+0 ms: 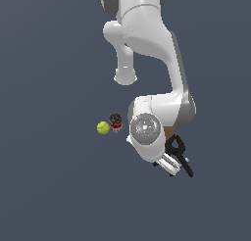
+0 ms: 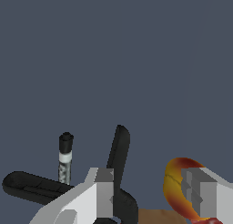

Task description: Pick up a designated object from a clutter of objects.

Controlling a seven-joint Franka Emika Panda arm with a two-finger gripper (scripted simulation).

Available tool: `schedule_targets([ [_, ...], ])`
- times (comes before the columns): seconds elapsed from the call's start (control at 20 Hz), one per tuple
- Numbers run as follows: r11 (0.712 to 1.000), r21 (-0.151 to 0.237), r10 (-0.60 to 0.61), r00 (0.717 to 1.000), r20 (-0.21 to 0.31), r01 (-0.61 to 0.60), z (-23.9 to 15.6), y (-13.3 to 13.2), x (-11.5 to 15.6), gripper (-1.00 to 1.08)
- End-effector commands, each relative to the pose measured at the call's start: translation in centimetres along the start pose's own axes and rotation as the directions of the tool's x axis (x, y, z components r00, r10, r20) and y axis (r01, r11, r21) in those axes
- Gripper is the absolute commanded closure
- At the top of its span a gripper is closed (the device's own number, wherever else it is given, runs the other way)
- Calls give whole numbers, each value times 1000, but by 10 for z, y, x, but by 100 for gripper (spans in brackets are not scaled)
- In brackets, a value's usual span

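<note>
Dark slate-blue tabletop (image 1: 49,186) fills both views, plain and featureless. Over it bends the white arm (image 1: 147,39), whose bulk hides much of the clutter in the exterior view. Its jaws (image 2: 154,191) stand wide apart, holding nothing, and the wrist view cuts off their fingers at the frame's edge. The black spring clamp (image 2: 119,150) lies under the jaws: one long handle runs up between the two fingers close to one of them, the other handle splays out beyond that finger, and its pincer end is hidden. In the exterior view the clamp shows only partly, beside the hand. A sliver of brown box (image 2: 157,216) is cut off between the fingers. The orange-red fruit (image 2: 175,182) sits half hidden behind the other finger. Well away from the jaws stand the dark can (image 1: 115,122) and tennis ball (image 1: 103,128), touching or nearly so. The marker (image 2: 65,157) lies between the clamp's handles.
</note>
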State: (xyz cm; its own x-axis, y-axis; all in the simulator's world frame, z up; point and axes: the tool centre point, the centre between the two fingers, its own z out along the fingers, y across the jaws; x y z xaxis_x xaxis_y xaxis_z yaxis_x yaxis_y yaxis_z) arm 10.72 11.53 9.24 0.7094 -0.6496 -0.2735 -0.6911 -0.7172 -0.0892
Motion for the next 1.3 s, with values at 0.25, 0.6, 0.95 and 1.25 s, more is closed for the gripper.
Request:
schedule_targets([
  [0.25, 995, 7, 100, 994, 36, -101, 36, -11, 2, -20],
  [0.6, 993, 6, 114, 993, 41, -115, 43, -12, 1, -20],
  [0.95, 993, 7, 118, 992, 42, -119, 68, -13, 0, -20],
  [1.25, 993, 7, 119, 992, 42, -120, 73, -13, 0, 108],
])
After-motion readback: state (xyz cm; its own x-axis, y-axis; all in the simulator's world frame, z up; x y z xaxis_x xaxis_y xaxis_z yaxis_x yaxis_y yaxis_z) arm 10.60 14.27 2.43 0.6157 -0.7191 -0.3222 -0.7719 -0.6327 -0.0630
